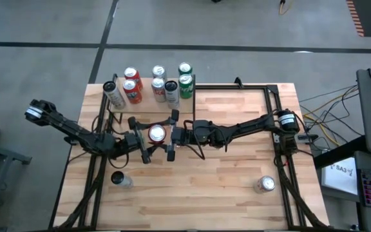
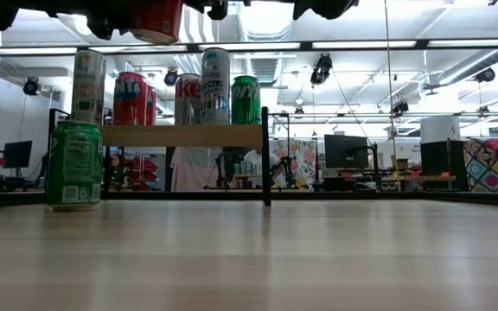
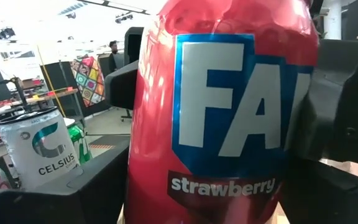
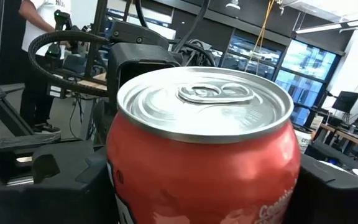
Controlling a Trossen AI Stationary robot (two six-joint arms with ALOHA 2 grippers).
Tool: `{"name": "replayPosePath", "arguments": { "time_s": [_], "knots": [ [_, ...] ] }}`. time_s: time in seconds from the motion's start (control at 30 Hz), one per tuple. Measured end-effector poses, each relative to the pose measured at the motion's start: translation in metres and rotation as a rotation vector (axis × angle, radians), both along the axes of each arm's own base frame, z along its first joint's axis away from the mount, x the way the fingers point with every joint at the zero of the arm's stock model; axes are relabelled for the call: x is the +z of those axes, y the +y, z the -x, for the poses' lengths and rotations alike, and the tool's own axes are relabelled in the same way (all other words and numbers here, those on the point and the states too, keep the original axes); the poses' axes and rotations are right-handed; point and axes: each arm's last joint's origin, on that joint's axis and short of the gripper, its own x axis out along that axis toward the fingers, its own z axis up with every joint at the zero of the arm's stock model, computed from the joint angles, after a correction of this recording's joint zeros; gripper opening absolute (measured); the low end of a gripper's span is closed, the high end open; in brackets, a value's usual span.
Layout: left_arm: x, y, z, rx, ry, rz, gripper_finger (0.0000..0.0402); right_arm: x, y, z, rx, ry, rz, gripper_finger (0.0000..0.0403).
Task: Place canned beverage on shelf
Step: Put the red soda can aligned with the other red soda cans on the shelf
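Both grippers meet at the centre of the high view: the left gripper (image 1: 148, 136) and right gripper (image 1: 171, 136) each pinch the glossy red aluminium strawberry soda can (image 1: 156, 134), held upright above the plank-striped wooden counter (image 1: 224, 187). Eight smooth metal cans already stand on the small pale wooden shelf with thin black posts (image 1: 148, 103) at upper left. Judging by this, the red can remains to be carried there; one black-topped and one silver-topped can wait on the counter.

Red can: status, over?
Left gripper and right gripper both on the red can, held above the table. Shelf crowded with cans.
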Motion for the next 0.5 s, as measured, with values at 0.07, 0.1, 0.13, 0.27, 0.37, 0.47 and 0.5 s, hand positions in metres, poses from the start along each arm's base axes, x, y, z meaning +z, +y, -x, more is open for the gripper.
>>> {"name": "replayPosePath", "arguments": {
  "time_s": [0.07, 0.1, 0.13, 0.27, 0.37, 0.47, 0.5],
  "knots": [
    [0.000, 0.000, 0.000, 0.008, 0.001, 0.002, 0.0342, 0.000, 0.000, 0.000, 0.000, 0.001, -0.003, 0.0284],
    [0.000, 0.000, 0.000, 0.013, 0.000, 0.002, 0.0346, 0.000, 0.000, 0.000, 0.000, 0.001, -0.005, 0.0284],
    [0.000, 0.001, 0.001, 0.014, 0.000, 0.001, 0.0350, 0.000, 0.000, 0.000, 0.000, 0.000, -0.006, 0.0284],
    [0.001, 0.001, 0.002, 0.015, 0.002, 0.000, 0.0355, 0.001, 0.000, 0.000, -0.003, -0.003, -0.014, 0.0284],
    [0.003, 0.002, 0.004, 0.016, 0.002, 0.006, 0.0356, 0.005, -0.001, 0.002, -0.012, -0.005, -0.015, 0.0284],
    [0.003, 0.003, 0.006, 0.027, 0.014, 0.010, 0.0356, 0.011, -0.001, 0.006, -0.013, 0.006, -0.014, 0.0284],
    [0.003, 0.004, 0.007, 0.031, 0.024, 0.006, 0.0356, 0.014, -0.002, 0.008, -0.013, 0.008, -0.014, 0.0284]
  ]
}}
